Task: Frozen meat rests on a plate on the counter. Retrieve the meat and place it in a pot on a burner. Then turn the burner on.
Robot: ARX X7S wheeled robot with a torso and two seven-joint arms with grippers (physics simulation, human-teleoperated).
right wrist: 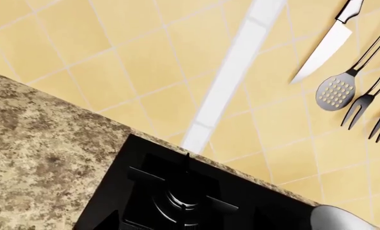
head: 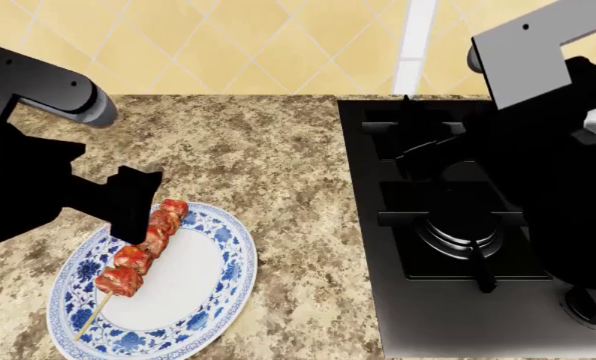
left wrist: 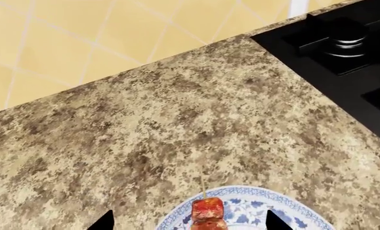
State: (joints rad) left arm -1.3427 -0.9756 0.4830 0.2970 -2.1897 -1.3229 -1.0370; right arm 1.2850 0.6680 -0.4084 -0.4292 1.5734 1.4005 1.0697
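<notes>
meat point(head: 142, 249) lay on the plate point(head: 203, 289), a skewer of reddish glazed chunks running slantwise, its bare pale tip pointing toward the near left rim. the plate, white with a blue flowered border, sat on the speckled counter point(head: 268, 150) at the near left, well apart from the black cooktop point(head: 378, 300) to its right. the left gripper point(head: 127, 201) hung right over the far end of the skewer, its dark bulk just left of the last chunk in the head view; in the left wrist view its two fingertips point(left wrist: 276, 220) stood apart with the top chunk between them, not touching it as far as i could see, so the jaws were spread wide. the right gripper itself was to be seen in the head view, with its grey and black arm point(head: 538, 67) above the burners at the right. on the yellow tiled wall point(right wrist: 145, 57) behind the cooktop hung a knife point(right wrist: 324, 45), a slotted spoon point(right wrist: 337, 91) and forks point(right wrist: 365, 103).
</notes>
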